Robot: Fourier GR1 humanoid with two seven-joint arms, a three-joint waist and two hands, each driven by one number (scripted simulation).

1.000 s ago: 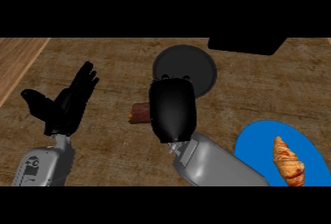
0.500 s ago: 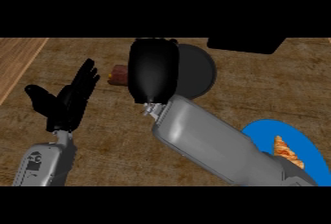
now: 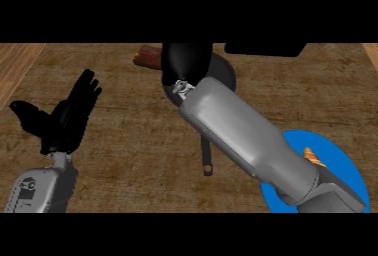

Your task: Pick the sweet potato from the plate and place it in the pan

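Near the top centre of the frame, the right hand was curled round the sweet potato, whose reddish end stuck out to the left beside the dark pan. The left hand rested at the left with straight, spread fingers. A blue plate lay at the lower right, holding a croissant.

Counter: rough, matt brown wood, edged by pale wood grain at far left. Pan: dark matt finish (handle alike). Plate: smooth blue. Right forearm: smooth grey with a soft sheen.
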